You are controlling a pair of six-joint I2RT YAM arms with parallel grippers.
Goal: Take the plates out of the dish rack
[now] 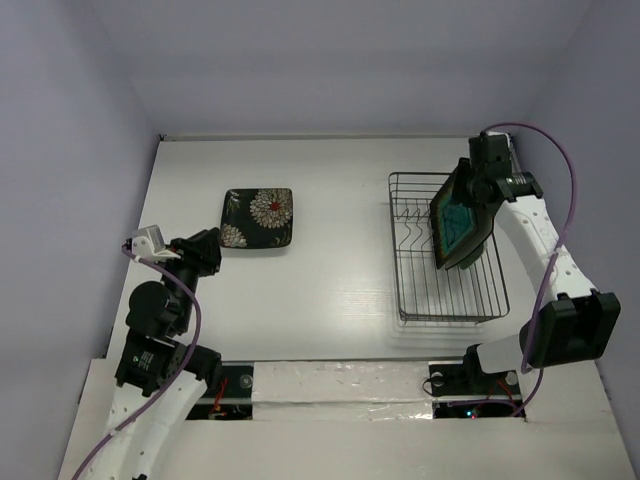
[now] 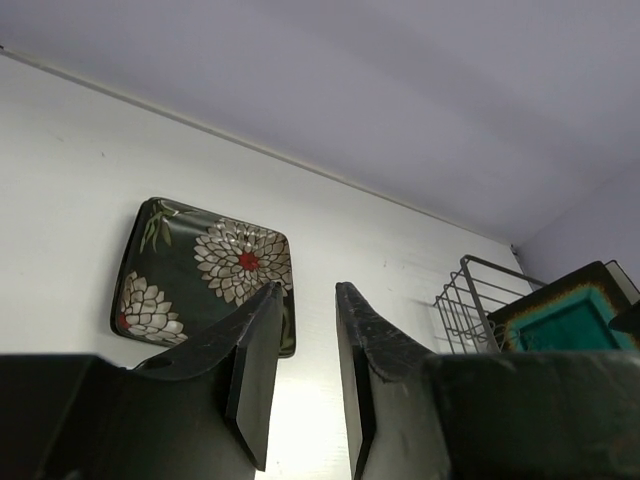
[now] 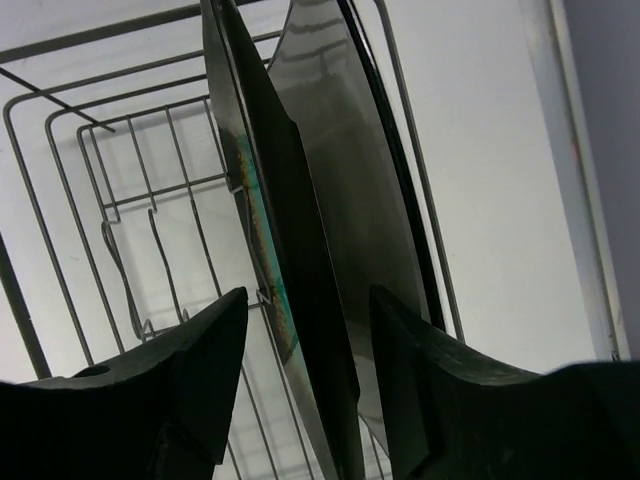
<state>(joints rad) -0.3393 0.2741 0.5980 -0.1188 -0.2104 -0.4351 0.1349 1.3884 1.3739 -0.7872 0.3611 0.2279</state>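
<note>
A black plate with white-red flowers (image 1: 258,219) lies flat on the table at the left; it also shows in the left wrist view (image 2: 190,265). My left gripper (image 1: 208,247) is open and empty just near-left of it (image 2: 309,286). The dish rack (image 1: 420,300) stands at the right. A teal plate with a dark rim (image 1: 462,222) stands tilted on edge in it. My right gripper (image 1: 469,188) is open at the plate's top edge. In the right wrist view the gripper (image 3: 308,292) straddles the teal plate (image 3: 290,230), one finger on each side, not closed on it.
The rack's wire floor and divider prongs (image 3: 150,260) are bare on the teal face's side of the plate. The white table (image 1: 340,270) meets the back wall (image 1: 330,60) behind the rack. The rack's corner (image 2: 465,300) shows in the left wrist view.
</note>
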